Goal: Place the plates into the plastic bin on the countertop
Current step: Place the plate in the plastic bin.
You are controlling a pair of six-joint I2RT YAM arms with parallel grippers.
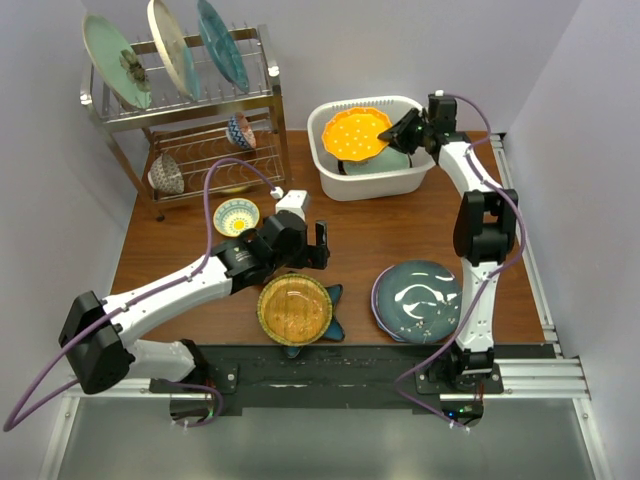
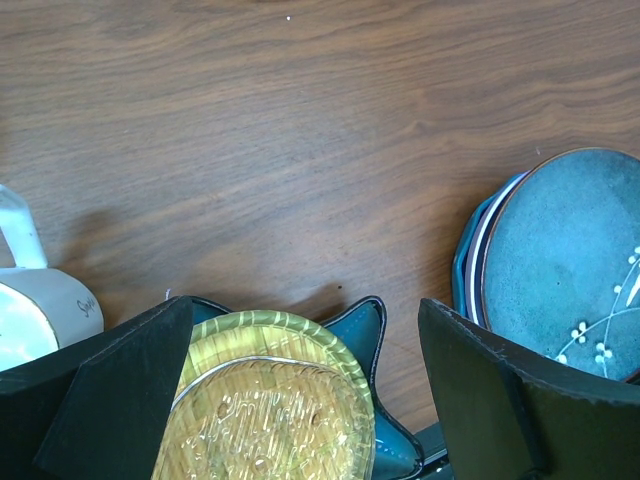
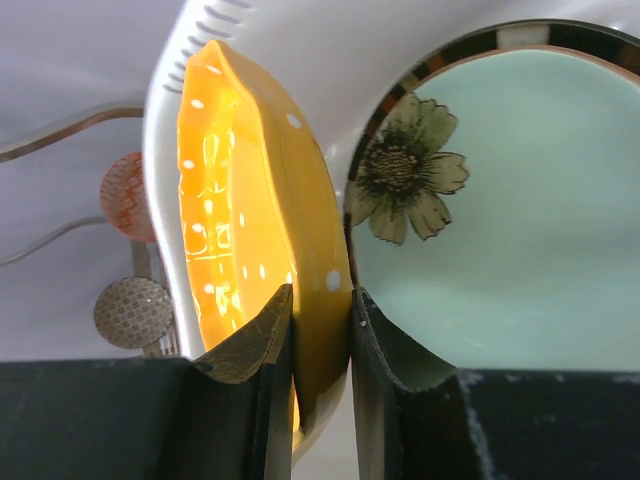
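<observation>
At the upper right of the top view, our right tool (image 1: 400, 130) is clenched on the rim of the orange plate (image 1: 355, 135), which hangs tilted over the bin (image 1: 372, 186). In the right wrist view its 2 fingers (image 3: 230, 420) pinch that rim between them. The plate stands on edge at the left of the frame, and the mint plate (image 3: 500, 200) sits in the bin just behind it. From this close angle we cannot tell whether the 2 plates touch.

Our left tool (image 1: 321, 247) is at lower centre, released, with jaws wide apart over the far edge of the amber plate (image 1: 294, 308). That plate rests on the star plate (image 1: 336, 322), near the front edge of the bench (image 1: 400, 230). At lower right the teal plate (image 1: 420, 298) tops a small stack. A mug (image 2: 40, 310) stands at the left edge of the left wrist view.
</observation>
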